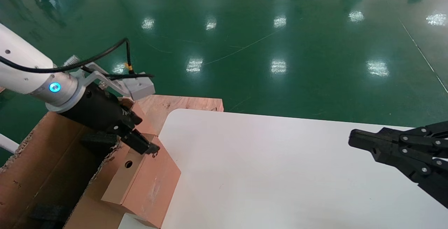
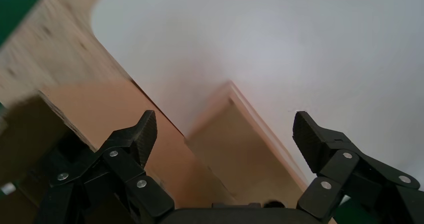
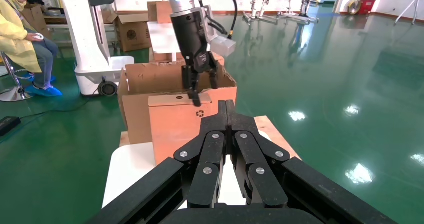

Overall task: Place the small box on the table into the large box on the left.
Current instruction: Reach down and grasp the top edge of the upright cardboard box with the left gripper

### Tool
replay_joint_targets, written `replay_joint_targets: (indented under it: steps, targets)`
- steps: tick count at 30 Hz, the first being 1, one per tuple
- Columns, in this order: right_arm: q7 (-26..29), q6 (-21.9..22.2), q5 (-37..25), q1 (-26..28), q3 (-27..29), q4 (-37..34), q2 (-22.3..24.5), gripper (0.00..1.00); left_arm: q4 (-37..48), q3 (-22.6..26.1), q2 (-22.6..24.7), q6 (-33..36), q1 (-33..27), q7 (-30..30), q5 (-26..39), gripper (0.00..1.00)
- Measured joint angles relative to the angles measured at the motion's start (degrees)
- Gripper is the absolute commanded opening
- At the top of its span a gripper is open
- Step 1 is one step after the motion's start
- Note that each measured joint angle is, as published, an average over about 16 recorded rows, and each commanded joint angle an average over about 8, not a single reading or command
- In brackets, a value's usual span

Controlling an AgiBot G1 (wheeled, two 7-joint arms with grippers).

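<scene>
The small box (image 1: 147,183) stands upright at the left edge of the white table (image 1: 280,169), against the large box (image 1: 42,152), whose flaps are torn. Its round hole faces up and its recycling symbol shows in the right wrist view (image 3: 180,129). My left gripper (image 1: 145,134) is open, with its fingers on either side of the far end of the small box's top. The left wrist view shows the box top (image 2: 245,159) between the wide-apart fingers (image 2: 142,134). My right gripper (image 1: 353,140) is shut and empty above the table's right side.
A reddish wooden board (image 1: 182,103) lies under the table's far left corner. Green floor surrounds the table. In the right wrist view another robot base (image 3: 90,39), more cartons (image 3: 132,31) and a seated person (image 3: 25,39) are behind the large box (image 3: 145,79).
</scene>
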Motion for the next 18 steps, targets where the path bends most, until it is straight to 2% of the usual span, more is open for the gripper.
replay_joint_targets:
  steps: [10, 18]
  targets:
    - [0.0, 0.0, 0.0, 0.0, 0.0, 0.0, 0.0, 0.00, 1.7, 14.9, 0.7, -0.1, -6.5, -4.6, -4.8, 1.00]
    - [0.0, 0.0, 0.0, 0.0, 0.0, 0.0, 0.0, 0.00, 3.8, 23.3, 1.6, -0.5, -10.1, -5.2, -9.2, 1.00]
